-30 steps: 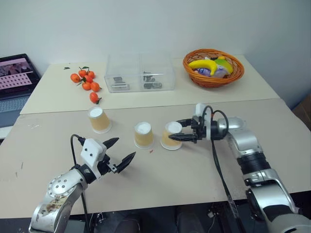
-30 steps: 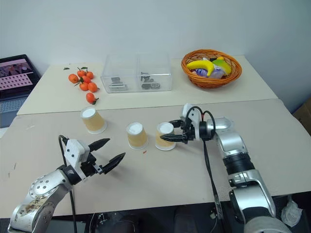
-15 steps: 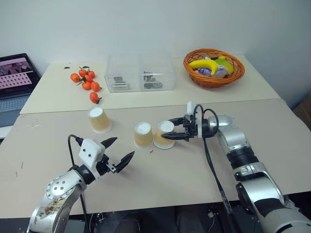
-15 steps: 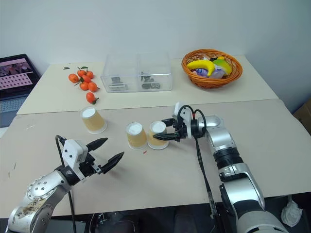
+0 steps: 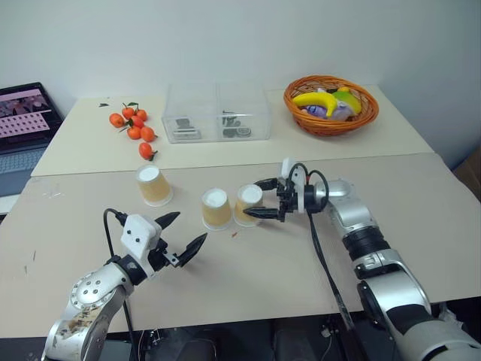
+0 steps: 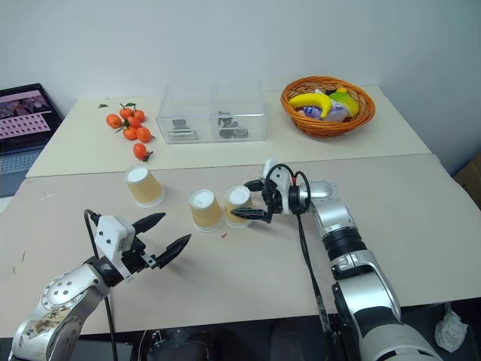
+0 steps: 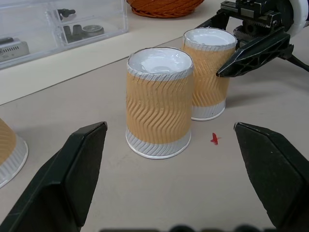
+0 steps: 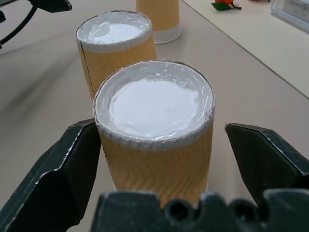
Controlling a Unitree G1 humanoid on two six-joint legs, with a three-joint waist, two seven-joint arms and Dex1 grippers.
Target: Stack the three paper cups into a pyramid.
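Right wrist view puts us right over an upside-down tan ribbed paper cup with a white base (image 8: 154, 145), standing on the beige desk (image 5: 301, 256). We see the right gripper (image 5: 261, 198) with its fingers spread wide on either side of it, not squeezing. A second identical cup (image 5: 216, 208) stands just beside it on the left, the two almost touching, and the third cup (image 5: 153, 185) sits well apart, further left, near the small orange tangerines (image 5: 134, 126). Our left gripper (image 5: 180, 237) hangs over the near desk, fingers wide, holding nothing.
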